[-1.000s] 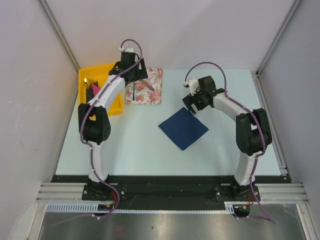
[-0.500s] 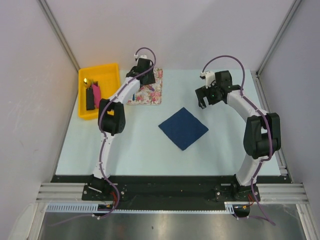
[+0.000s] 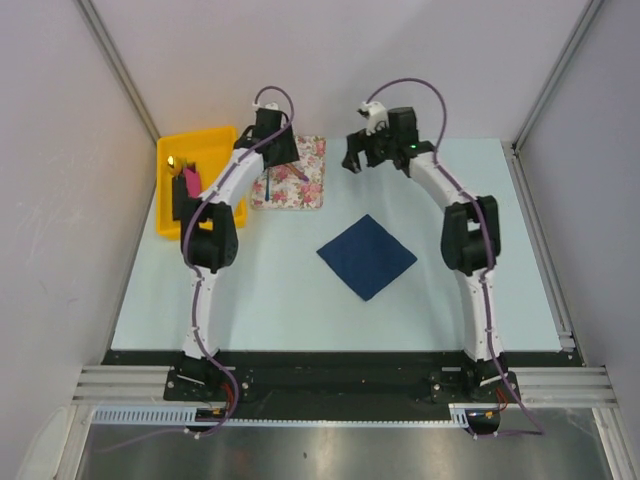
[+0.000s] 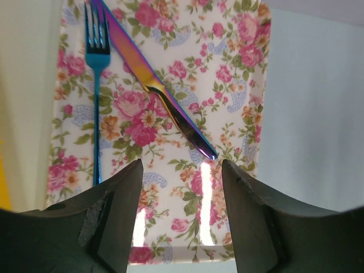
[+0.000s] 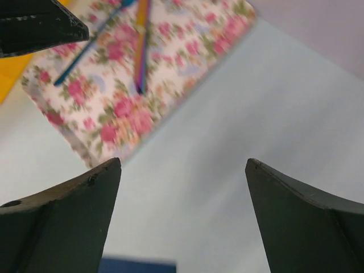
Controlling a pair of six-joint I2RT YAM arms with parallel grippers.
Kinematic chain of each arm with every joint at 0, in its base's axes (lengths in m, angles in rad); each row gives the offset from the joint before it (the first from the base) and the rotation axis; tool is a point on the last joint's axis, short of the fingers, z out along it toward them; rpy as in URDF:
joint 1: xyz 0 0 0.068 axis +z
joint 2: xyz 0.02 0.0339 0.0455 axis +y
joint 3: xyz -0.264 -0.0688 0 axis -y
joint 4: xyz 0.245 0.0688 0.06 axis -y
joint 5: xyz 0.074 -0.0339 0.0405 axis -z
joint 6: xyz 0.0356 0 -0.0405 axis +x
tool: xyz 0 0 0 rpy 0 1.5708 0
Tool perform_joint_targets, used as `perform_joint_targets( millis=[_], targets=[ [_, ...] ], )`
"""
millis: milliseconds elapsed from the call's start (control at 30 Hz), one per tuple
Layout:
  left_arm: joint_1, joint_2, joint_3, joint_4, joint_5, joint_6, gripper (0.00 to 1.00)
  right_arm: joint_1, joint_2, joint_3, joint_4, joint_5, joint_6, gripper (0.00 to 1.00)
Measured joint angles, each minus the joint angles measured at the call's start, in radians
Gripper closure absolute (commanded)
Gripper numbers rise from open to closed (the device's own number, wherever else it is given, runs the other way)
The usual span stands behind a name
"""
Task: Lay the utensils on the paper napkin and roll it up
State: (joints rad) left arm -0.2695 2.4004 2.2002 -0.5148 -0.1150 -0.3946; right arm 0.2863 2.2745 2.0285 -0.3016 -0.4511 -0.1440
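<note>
step: pickup | left claw (image 4: 181,170) half-open, empty, knife (image 4: 154,88) just ahead | right claw (image 5: 182,170) wide, empty | next: lower, pinch knife

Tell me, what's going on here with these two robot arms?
The two arms are getting ready to bundle up some cutlery. A blue fork and a shiny knife lie on the floral mat at the back, not yet picked up. The left arm's fingers hover open just above them, holding nothing. The right arm's fingers are open too, off to the mat's side. The dark blue napkin lies flat mid-table with nothing on it.
</note>
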Motion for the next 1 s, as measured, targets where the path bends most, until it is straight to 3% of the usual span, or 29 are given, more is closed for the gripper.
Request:
perform_joint_targets(
  millis=[200, 267, 433, 733, 900, 933, 1000],
  targets=[
    [0.053, -0.139, -0.037, -0.008, 0.060, 0.000, 0.36, 0.123, 0.284, 0.294, 0.101, -0.035, 0.034, 0.21],
    [0.076, -0.194, -0.053, -0.008, 0.073, 0.000, 0.36, 0.157, 0.343, 0.342, 0.124, -0.034, 0.028, 0.32],
    [0.119, -0.276, -0.067, -0.019, 0.086, 0.002, 0.33, 0.228, 0.420, 0.370, 0.200, 0.011, -0.027, 0.44],
    [0.161, -0.303, -0.132, -0.061, 0.106, 0.002, 0.31, 0.252, 0.532, 0.453, 0.324, 0.121, -0.089, 0.51],
    [0.171, -0.303, -0.140, -0.082, 0.123, 0.002, 0.30, 0.247, 0.557, 0.484, 0.320, 0.141, -0.088, 0.62],
    [0.172, -0.303, -0.140, -0.082, 0.124, 0.002, 0.29, 0.246, 0.565, 0.504, 0.313, 0.142, -0.076, 0.70],
    [0.174, -0.303, -0.140, -0.083, 0.126, 0.002, 0.29, 0.244, 0.565, 0.519, 0.305, 0.147, -0.054, 0.71]
  ],
)
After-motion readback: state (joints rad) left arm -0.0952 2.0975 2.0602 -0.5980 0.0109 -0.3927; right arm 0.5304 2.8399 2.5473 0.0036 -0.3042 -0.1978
